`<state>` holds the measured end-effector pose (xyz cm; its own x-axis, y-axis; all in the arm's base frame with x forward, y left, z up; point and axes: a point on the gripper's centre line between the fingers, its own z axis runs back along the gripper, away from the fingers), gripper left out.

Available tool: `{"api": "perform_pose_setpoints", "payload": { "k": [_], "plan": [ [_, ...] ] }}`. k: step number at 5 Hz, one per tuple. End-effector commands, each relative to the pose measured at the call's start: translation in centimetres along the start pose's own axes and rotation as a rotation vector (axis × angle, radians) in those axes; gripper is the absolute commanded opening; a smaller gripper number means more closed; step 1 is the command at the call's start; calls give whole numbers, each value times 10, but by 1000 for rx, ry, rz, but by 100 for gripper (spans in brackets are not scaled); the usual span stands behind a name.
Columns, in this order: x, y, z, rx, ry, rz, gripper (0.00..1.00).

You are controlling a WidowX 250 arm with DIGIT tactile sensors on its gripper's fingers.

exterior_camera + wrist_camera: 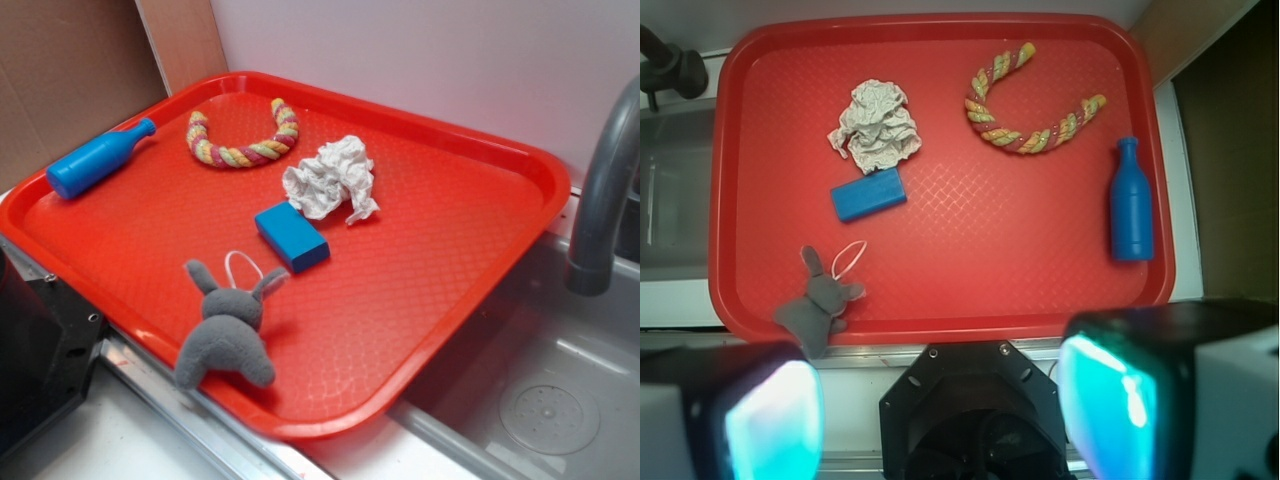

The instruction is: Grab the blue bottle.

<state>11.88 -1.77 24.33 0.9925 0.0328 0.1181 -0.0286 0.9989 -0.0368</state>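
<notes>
The blue bottle lies on its side at the far left of the red tray, neck pointing toward the back. In the wrist view the blue bottle rests near the right rim of the tray, neck away from me. My gripper hangs high above the robot base, well short of the tray. Its fingers stand wide apart with nothing between them. The gripper does not show in the exterior view.
On the tray lie a striped rope ring, crumpled white paper, a blue rectangular block and a grey plush rabbit at the front rim. A grey faucet and sink are to the right. Black robot base.
</notes>
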Motion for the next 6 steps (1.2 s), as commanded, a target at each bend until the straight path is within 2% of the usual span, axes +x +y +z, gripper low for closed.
{"api": "perform_pose_setpoints", "payload": {
  "k": [1,2,3,4,5,6],
  "plan": [
    [0,0,0,0,0,0,100],
    [10,51,-50,76,15,59,100],
    [6,106,-95,141,23,76,100],
    [5,150,-126,175,47,39,100],
    [7,178,-159,168,71,17,100],
    [10,192,-177,140,66,21,100]
  ]
}}
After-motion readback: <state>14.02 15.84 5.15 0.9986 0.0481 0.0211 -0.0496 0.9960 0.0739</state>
